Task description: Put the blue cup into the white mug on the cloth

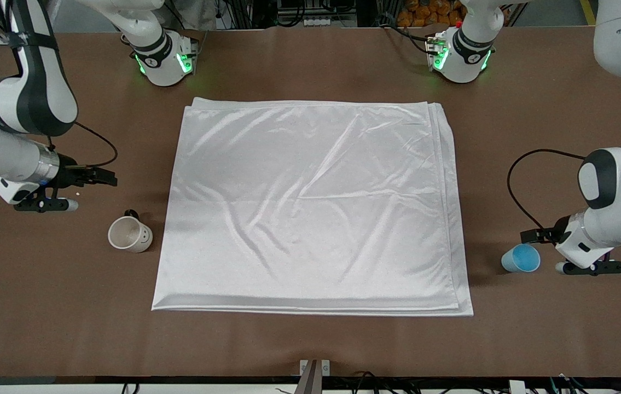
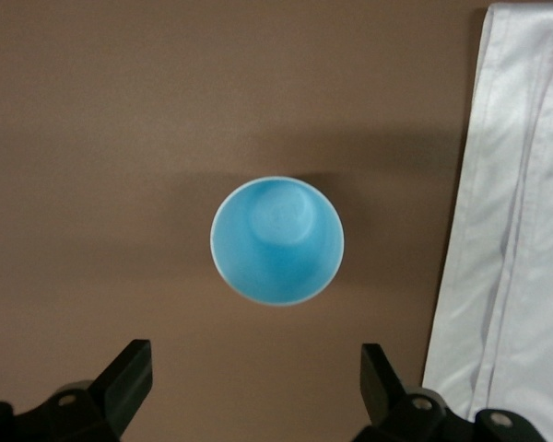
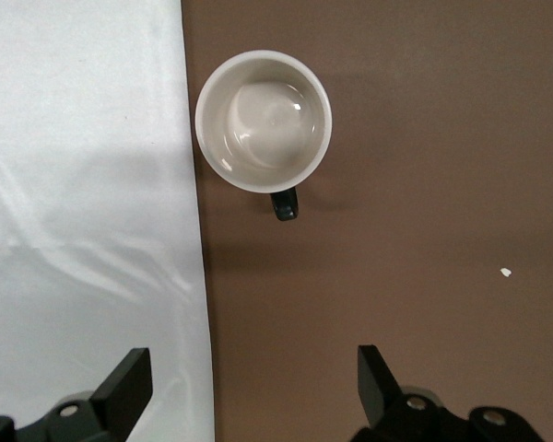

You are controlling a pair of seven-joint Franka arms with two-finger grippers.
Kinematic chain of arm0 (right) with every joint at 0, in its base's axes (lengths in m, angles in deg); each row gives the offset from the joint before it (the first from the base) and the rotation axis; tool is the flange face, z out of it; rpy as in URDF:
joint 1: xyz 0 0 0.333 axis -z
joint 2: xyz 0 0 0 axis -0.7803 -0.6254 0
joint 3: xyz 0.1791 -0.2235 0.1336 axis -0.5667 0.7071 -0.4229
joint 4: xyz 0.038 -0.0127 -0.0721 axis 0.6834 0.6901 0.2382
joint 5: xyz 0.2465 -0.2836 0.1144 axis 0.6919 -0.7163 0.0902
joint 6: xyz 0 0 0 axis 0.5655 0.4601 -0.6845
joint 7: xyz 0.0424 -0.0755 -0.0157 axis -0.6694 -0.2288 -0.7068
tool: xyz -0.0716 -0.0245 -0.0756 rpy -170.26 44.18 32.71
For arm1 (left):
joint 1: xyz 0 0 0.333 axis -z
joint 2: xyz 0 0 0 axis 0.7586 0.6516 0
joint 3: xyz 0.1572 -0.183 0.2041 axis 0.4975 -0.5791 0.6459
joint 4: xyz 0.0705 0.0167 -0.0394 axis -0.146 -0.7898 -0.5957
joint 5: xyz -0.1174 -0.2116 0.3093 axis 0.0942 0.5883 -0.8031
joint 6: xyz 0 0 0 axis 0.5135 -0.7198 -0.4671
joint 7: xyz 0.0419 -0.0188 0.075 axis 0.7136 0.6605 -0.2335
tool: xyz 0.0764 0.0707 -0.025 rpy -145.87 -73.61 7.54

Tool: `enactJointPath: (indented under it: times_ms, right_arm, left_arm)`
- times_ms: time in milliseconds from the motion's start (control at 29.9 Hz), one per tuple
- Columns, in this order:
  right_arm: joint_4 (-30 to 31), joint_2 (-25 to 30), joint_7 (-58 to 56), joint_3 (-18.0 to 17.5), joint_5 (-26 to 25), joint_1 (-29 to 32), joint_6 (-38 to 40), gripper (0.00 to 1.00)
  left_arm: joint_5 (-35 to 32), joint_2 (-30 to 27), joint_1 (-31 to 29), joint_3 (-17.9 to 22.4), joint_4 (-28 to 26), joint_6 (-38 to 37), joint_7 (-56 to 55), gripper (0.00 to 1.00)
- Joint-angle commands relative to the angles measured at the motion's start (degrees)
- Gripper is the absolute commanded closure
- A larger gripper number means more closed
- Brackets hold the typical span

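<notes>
Upright, light-blue cup (image 2: 276, 241) (bright blue inside), bare table, left tool (image 2: 256, 382) wide open, right tool (image 3: 254, 387) likewise, both empty.

Bright overhead light, glossy cloth (image 1: 310, 208) sheen

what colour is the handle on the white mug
Dark, nearly black, against the cream-white mug; the right wrist view shows the handle best.
</notes>
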Motion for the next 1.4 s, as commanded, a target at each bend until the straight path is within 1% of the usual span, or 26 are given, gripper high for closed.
enactJointPath:
  times_ms: [0, 167, 334, 434, 668, 902, 936, 969, 1002, 1036, 1103, 1136, 1370]
  right_arm:
    - [3.3, 0.2, -0.4, -0.2, 0.9, 0.3, -4.7, 0.01]
    - [5.5, -1.7, -0.3, -0.2, 0.9, 0.1, -10.5, 0.01]
    - [6.3, -3.6, -0.3, -0.2, 0.9, -0.7, -14.5, 0.01]
    - [6.3, -4.6, -0.3, -0.2, 0.9, -0.8, -15.9, 0.01]
    - [7.5, -6.2, -0.4, -0.2, 0.6, -1.6, -19.7, 0.01]
    - [7.4, -9.0, -0.4, -0.2, 0.3, -2.2, -23.5, 0.02]
    - [7.4, -9.3, -0.4, -0.2, 0.3, -2.2, -24.1, 0.02]
    - [7.4, -9.7, -0.4, -0.2, 0.3, -2.2, -24.6, 0.02]
    - [7.4, -9.9, -0.4, -0.2, 0.2, -2.2, -24.7, 0.02]
    - [7.3, -10.1, -0.4, -0.2, 0.1, -2.2, -24.9, 0.02]
    - [7.3, -10.4, -0.6, -0.2, -0.3, -2.2, -25.4, 0.02]
    - [7.3, -10.4, -0.5, -0.2, -0.8, -2.2, -25.8, 0.03]
    - [7.0, -12.0, -0.5, -0.2, -1.5, -2.1, -27.6, 0.11]
  left_arm:
    - [-1.4, 2.4, -0.2, 0.0, 2.4, 1.0, 0.5, 0.00]
    - [-1.3, 5.1, -0.1, 0.7, 3.7, 3.8, 0.5, 0.00]
    - [-1.3, 7.0, -0.5, 0.8, 4.1, 6.9, 0.5, 0.00]
    - [-1.3, 8.0, -0.8, 0.8, 4.2, 9.2, 0.5, 0.00]
    - [-1.3, 10.0, -0.9, 0.8, 4.1, 12.0, 0.5, 0.00]
    - [-1.0, 10.9, -0.9, 0.7, 4.1, 12.8, 0.4, 0.00]
    - [-0.9, 10.9, -0.9, 0.7, 4.1, 12.9, 0.0, 0.15]
    - [-0.7, 10.8, -0.9, 0.7, 4.1, 12.9, -0.4, 0.33]
    - [-0.6, 10.9, -0.9, 0.7, 4.1, 12.9, -0.4, 0.47]
    - [-0.5, 10.9, -0.9, 0.7, 4.0, 12.9, -0.6, 0.65]
    - [-0.5, 10.9, -0.9, 0.7, 3.9, 12.9, -0.6, 0.93]
    - [-0.5, 10.9, -0.9, 0.7, 3.9, 12.9, -0.6, 1.00]
    - [-0.6, 10.9, -1.0, 0.7, 3.9, 12.9, 0.2, 1.00]
